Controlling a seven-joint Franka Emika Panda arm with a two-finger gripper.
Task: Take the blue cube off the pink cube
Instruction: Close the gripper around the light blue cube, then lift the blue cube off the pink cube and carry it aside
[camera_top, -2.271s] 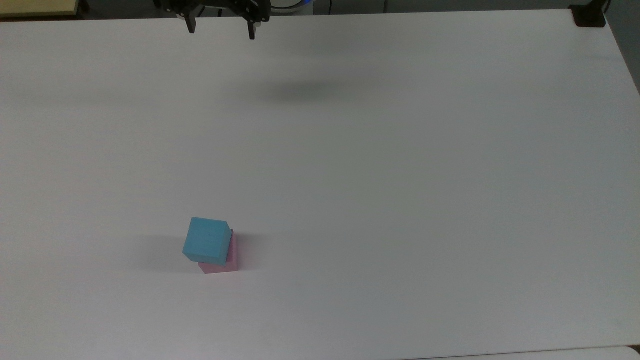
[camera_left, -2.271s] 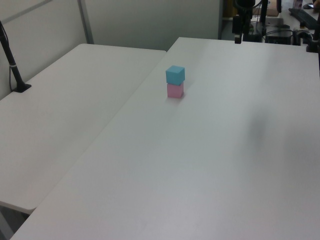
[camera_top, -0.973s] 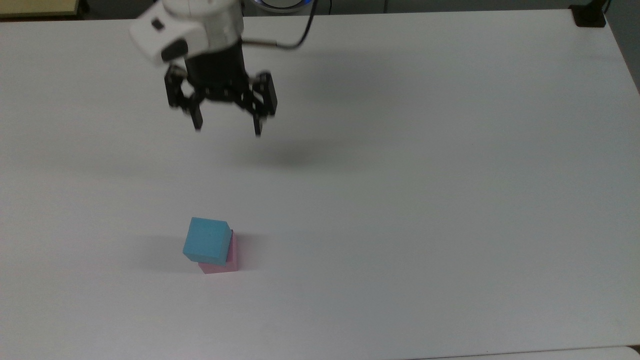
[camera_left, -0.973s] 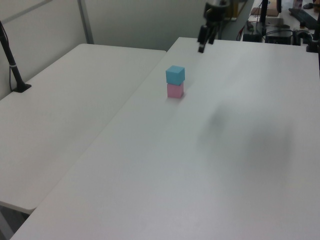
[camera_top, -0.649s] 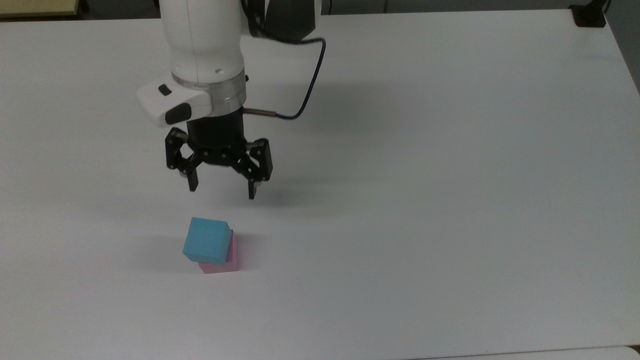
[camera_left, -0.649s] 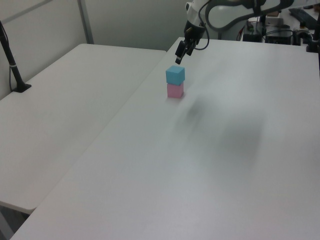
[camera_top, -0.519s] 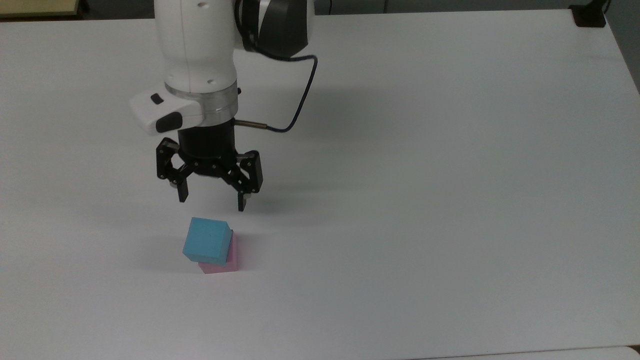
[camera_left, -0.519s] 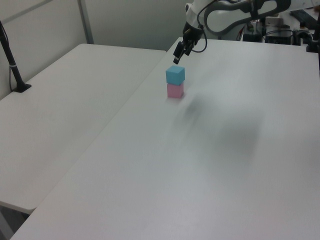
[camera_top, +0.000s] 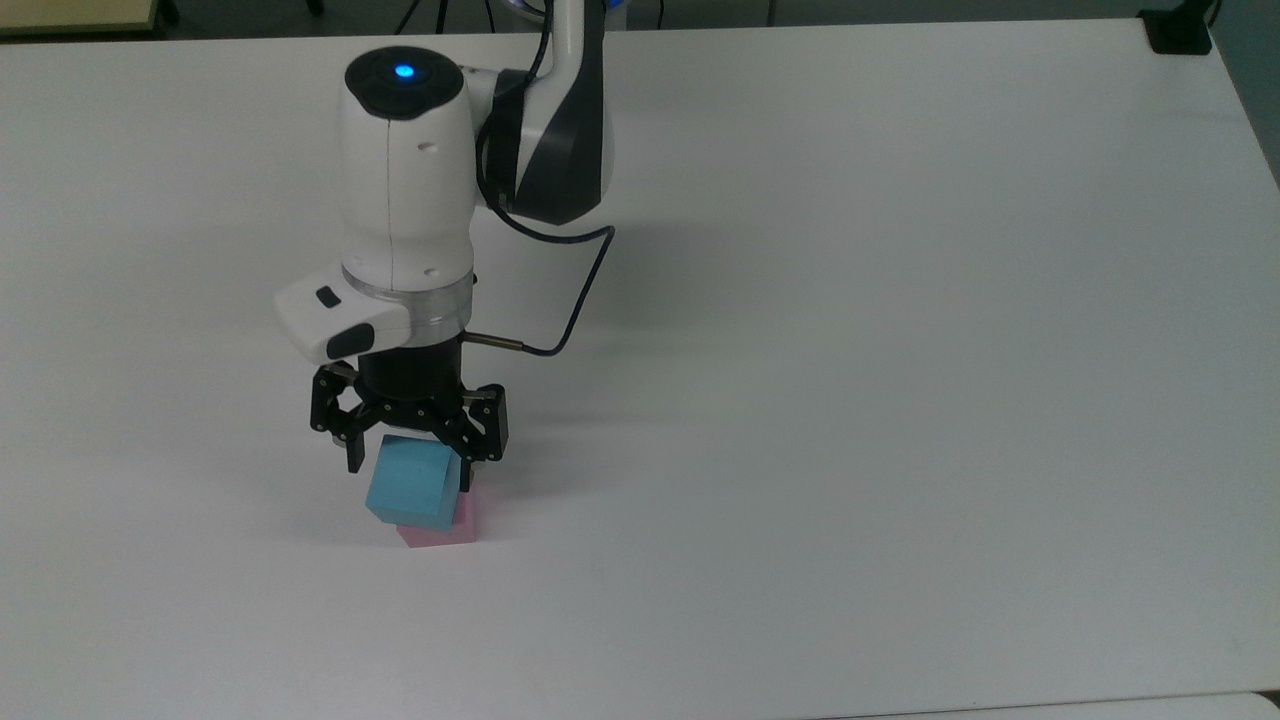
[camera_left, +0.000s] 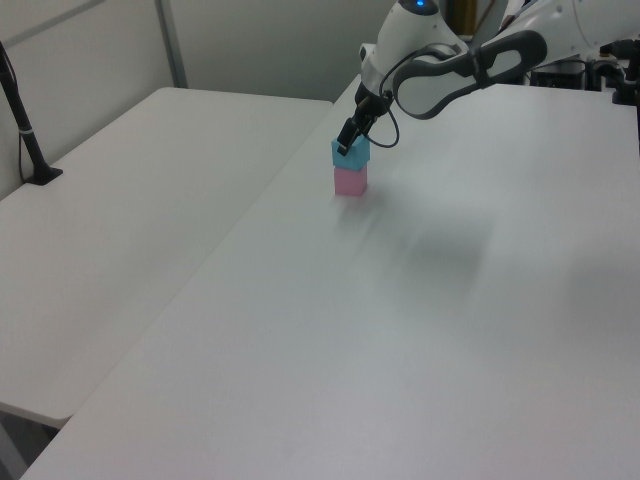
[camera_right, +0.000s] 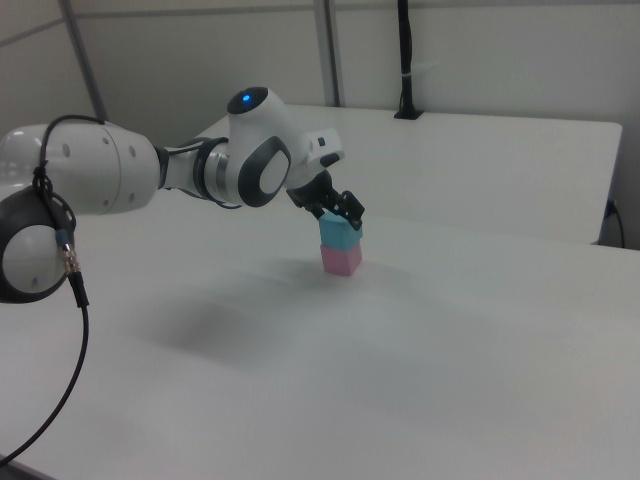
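Observation:
The blue cube (camera_top: 410, 487) sits on the pink cube (camera_top: 462, 524), turned slightly so the pink one peeks out at the top view's right and bottom. The stack stands on the white table (camera_top: 850, 400). My gripper (camera_top: 410, 466) is open and has come down over the stack, one finger on each side of the blue cube's upper part. In the left view the gripper (camera_left: 349, 142) overlaps the top of the blue cube (camera_left: 354, 155), above the pink cube (camera_left: 350, 181). The right view shows the gripper (camera_right: 342, 216) just over the blue cube (camera_right: 339, 238) and pink cube (camera_right: 341, 260).
A black mount (camera_top: 1178, 32) sits on the table's far right corner in the top view. A second white table (camera_left: 130, 220) adjoins on the left view's left, with a black pole (camera_left: 22, 120) on it. A cable (camera_top: 570, 300) loops from the wrist.
The arm swept from the table's far edge toward the stack and lowered; the open fingers now flank the blue cube. Neither cube has moved.

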